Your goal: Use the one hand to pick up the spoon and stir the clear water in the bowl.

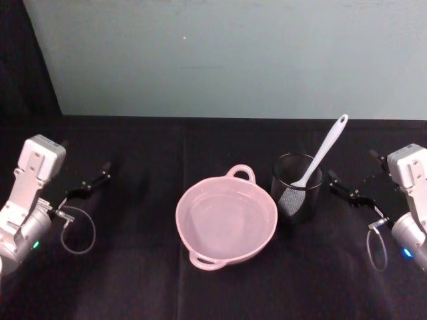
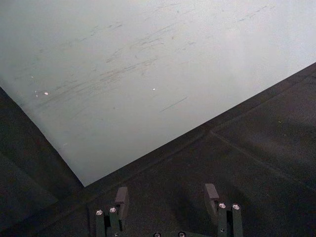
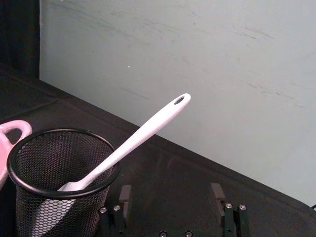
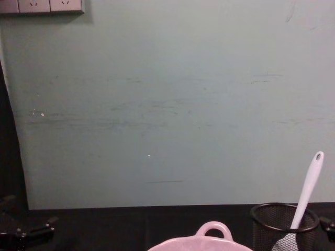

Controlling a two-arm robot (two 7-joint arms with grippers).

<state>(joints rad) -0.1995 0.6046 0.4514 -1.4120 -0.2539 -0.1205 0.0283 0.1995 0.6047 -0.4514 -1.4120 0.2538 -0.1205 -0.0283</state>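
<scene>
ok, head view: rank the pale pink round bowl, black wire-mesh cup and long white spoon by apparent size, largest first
1. Pale pink round bowl: clearly largest.
2. Black wire-mesh cup.
3. Long white spoon: slim, so it covers the least area, though its visible length rivals the cup's height. Its blade sits inside the cup.

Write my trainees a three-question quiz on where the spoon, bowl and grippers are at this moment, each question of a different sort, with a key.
1. True or false: the spoon lies inside the pink bowl.
2. Which is nearer the black mesh cup, the left gripper or the right gripper?
3. Fill in: the fingers of both grippers are ____ and hold nothing.

Key
1. False: it stands leaning in the black mesh cup, beside the pink bowl.
2. The right gripper.
3. Open.
</scene>
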